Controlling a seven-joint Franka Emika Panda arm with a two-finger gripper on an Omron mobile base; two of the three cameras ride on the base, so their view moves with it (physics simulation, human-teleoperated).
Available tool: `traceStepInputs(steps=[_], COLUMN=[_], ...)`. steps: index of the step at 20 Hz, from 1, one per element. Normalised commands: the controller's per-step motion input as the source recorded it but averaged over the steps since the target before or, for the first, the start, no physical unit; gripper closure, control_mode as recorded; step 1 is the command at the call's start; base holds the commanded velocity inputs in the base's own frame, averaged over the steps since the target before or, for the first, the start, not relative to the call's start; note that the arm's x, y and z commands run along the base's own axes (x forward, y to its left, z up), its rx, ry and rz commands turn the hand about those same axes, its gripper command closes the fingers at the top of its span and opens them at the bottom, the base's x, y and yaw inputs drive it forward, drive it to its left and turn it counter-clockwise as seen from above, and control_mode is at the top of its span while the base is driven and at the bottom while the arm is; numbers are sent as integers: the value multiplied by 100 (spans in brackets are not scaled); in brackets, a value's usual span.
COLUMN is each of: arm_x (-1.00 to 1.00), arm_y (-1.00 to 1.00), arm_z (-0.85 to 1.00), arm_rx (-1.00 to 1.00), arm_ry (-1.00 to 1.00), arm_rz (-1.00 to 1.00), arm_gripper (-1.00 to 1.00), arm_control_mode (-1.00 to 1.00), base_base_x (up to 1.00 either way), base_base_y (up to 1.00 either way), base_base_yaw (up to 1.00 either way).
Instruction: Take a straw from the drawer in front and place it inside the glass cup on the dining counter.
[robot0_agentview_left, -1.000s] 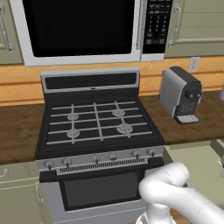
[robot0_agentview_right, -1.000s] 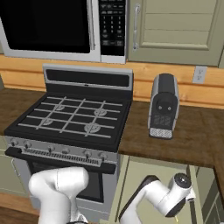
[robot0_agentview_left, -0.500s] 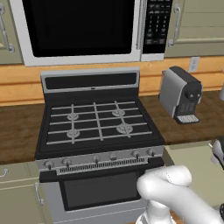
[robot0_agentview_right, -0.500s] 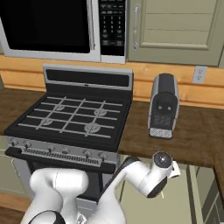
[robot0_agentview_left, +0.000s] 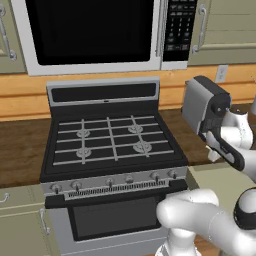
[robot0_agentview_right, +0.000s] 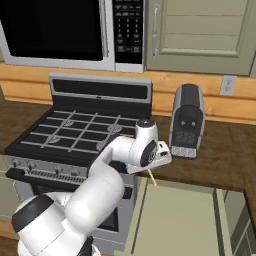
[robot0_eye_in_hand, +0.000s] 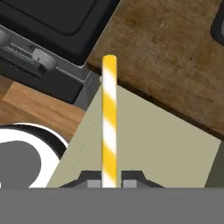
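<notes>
Hand view, nearest first: gripper (robot0_eye_in_hand: 110, 183) at 6 o'clock, its two dark fingertips (robot0_eye_in_hand: 93, 182) clenched on the lower end of the straw (robot0_eye_in_hand: 109, 131); straw is yellow with white spiral stripes, long axis running 6 to 12 o'clock, free end at 12 o'clock; beneath it lies the pale sage floor of the open drawer (robot0_eye_in_hand: 166, 153); straw tip reaches over the edge where the drawer meets the brown wooden worktop (robot0_eye_in_hand: 166, 52); black stove (robot0_eye_in_hand: 48, 26) toward 10 o'clock.

Right base view: gripper (robot0_agentview_right: 161, 156) near frame centre, above the drawer's (robot0_agentview_right: 180, 220) back edge beside the stove (robot0_agentview_right: 75, 135); straw (robot0_agentview_right: 151, 177) hangs below the hand, slanting toward 5 o'clock, lower end over the drawer; coffee machine (robot0_agentview_right: 187, 120) just beyond at 1 o'clock on the worktop (robot0_agentview_right: 225, 150); microwave (robot0_agentview_right: 65, 30) farthest, at 11 o'clock.

Left base view: coffee machine (robot0_agentview_left: 202, 107) at 3 o'clock, arm in front of it.
</notes>
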Motion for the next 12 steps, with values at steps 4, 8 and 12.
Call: traceStepInputs(steps=[4, 8, 12], arm_x=[29, 0, -1], arm_y=[100, 100, 100], arm_z=[38, 1, 0], arm_rx=[0, 0, 0], arm_ry=[13, 0, 0], arm_rz=[0, -3, -8], arm_gripper=[100, 100, 100], arm_control_mode=[-100, -100, -100], base_base_x=[0, 0, 0], base_base_y=[0, 0, 0], base_base_yaw=[0, 0, 0])
